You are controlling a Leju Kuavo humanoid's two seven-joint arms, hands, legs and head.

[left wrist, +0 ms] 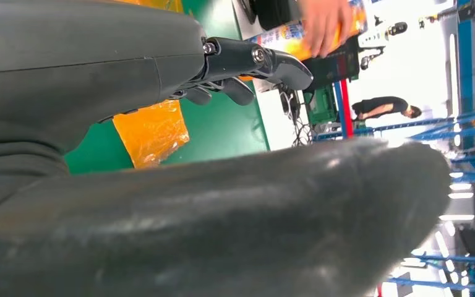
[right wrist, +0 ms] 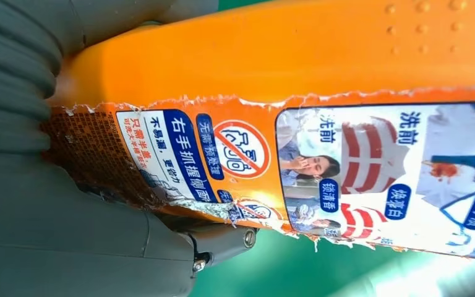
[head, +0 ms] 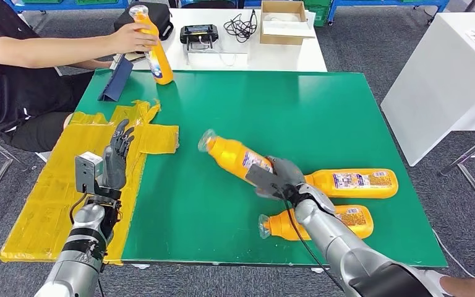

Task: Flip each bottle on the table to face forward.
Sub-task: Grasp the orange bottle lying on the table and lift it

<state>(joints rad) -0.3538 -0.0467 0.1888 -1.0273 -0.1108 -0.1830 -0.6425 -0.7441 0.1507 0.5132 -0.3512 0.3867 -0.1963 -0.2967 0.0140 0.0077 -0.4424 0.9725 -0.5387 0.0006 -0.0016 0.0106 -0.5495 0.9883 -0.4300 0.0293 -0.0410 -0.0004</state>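
Observation:
My right hand (head: 279, 178) grips an orange bottle (head: 234, 154) by its lower body, holding it tilted over the green mat with its clear cap toward the far left. The right wrist view shows this orange bottle (right wrist: 321, 93) up close, its torn label against my palm. Two more orange bottles lie on their sides on the mat: one (head: 354, 182) just right of my hand, another (head: 321, 223) nearer the front edge. At the far left, a person's hand (head: 131, 37) holds a fourth bottle (head: 154, 48) upright. My left hand (head: 116, 158) hovers open over yellow tape, fingers straight.
The green mat (head: 321, 111) covers the table, with yellow tape (head: 68, 185) along its left side. A dark blue folder (head: 116, 80) lies at the far left. Behind stands a white table (head: 284, 54) with a black device (head: 198, 34), cables and a cardboard box (head: 282, 21).

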